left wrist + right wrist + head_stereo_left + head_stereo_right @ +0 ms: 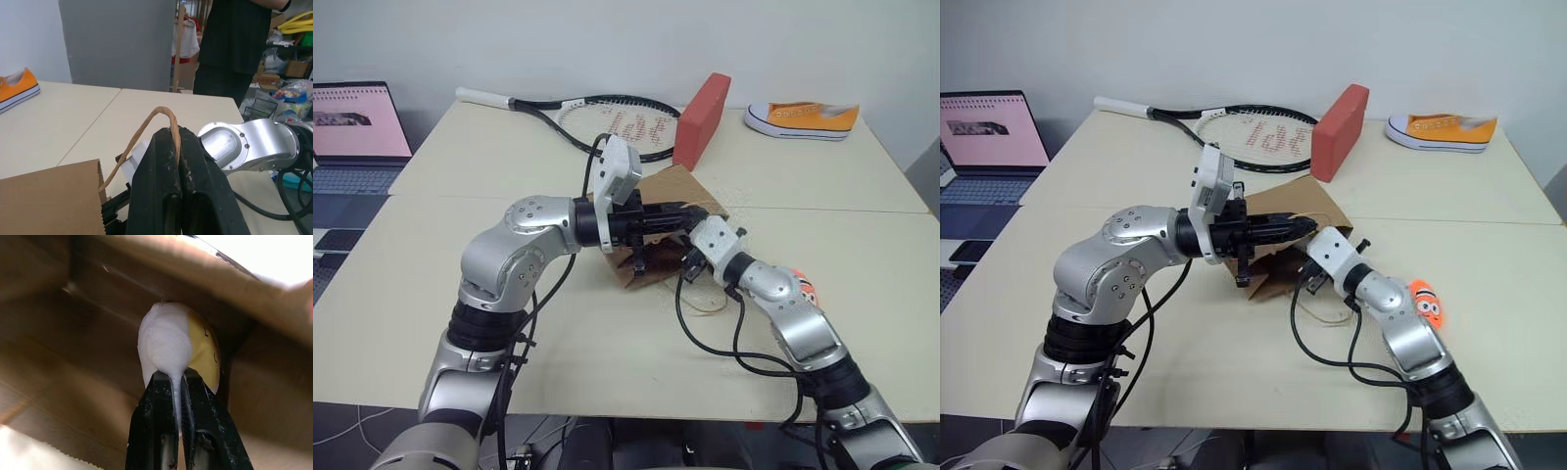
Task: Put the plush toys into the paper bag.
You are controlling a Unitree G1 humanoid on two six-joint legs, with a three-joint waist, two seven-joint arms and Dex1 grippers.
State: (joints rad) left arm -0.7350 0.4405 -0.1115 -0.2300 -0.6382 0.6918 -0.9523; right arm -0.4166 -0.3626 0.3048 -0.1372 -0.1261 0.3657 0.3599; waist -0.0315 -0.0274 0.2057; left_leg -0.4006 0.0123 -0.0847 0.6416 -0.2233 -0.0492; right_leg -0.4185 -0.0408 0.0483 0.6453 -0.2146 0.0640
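**A:** ok so from where I'm standing, the left tool (pixel 175 147) is clenched on one looped tan cord handle (pixel 146 128) of the plain brown kraft paper bag (pixel 1278 211), which sits mid-counter with its mouth facing the robot's right arm.

**B:** yep, and the right tool (pixel 177 382) is pinched tight on a fold of the white egg-shaped plush toy with the yellow face (pixel 176 345). In the wrist view there are brown paper walls all around the toy, so it's inside the bag's mouth, not lying on the beige counter (pixel 607 352).

**A:** and the other plush, the orange carrot with a little face (pixel 1426 302), is lying on the counter just beside the right forearm, well apart from the bag.

**B:** at the far edge of the counter: a black tennis racket with a white grip (pixel 607 117), a red rectangular block (pixel 702 119) leaning up next to it, and an orange-and-white sneaker (pixel 803 118) off to the right. Open laptop (pixel 357 132) on the left, and a person in dark clothes (pixel 234 44) stands beyond the counter.
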